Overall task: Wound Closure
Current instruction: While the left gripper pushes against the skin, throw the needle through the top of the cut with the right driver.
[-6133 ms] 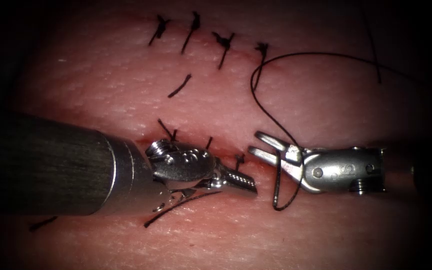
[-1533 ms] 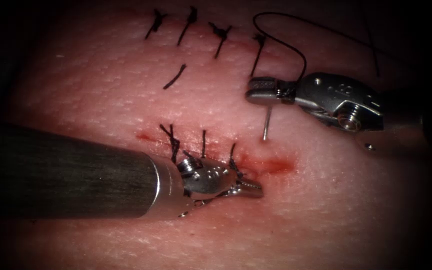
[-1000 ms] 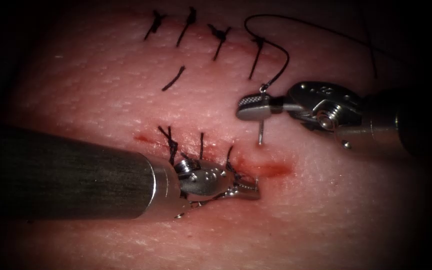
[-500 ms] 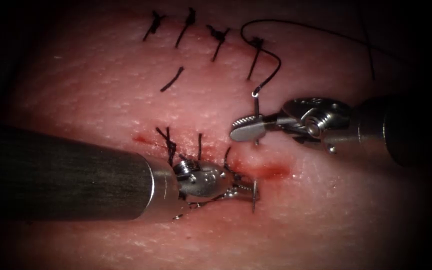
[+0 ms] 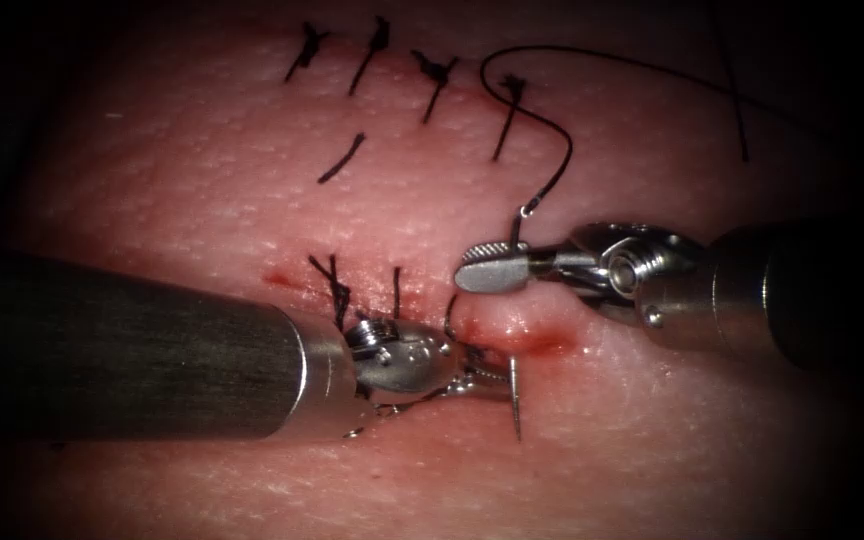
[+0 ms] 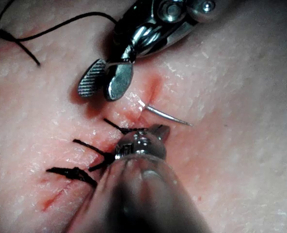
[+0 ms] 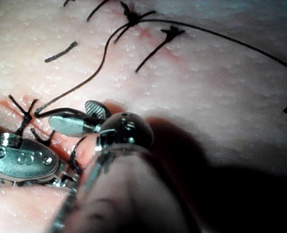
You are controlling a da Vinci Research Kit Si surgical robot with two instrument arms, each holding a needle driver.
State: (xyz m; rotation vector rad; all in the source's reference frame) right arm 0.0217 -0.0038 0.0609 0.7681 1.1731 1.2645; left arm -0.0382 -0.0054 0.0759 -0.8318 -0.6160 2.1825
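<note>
The curved needle [image 5: 515, 405] sits in the tissue [image 5: 652, 440] across the right end of the cut [image 5: 552, 345]. Its tip [image 6: 167, 115] sticks out of the near edge. Its tail stands up from the far edge with the black thread [image 5: 552, 150] on it. My right tool [image 5: 487, 270] hovers just over the far edge beside the tail, jaws open [image 6: 101, 85] [image 7: 78, 116] and holding nothing. My left tool [image 5: 492, 378] lies along the near edge, jaws shut, tips [image 6: 158, 131] on the tissue next to the needle tip without holding it.
Three tied stitches [image 5: 397, 290] close the cut left of the needle. Several older stitches [image 5: 372, 60] run along the back, with a loose cut thread piece [image 5: 340, 160] below them. Red fluid [image 5: 527, 343] lies at the cut's right end.
The right tool carried the needle down and drove it into the far edge. The tip came out on the near side by the left jaws. The right jaws then opened and let go.
</note>
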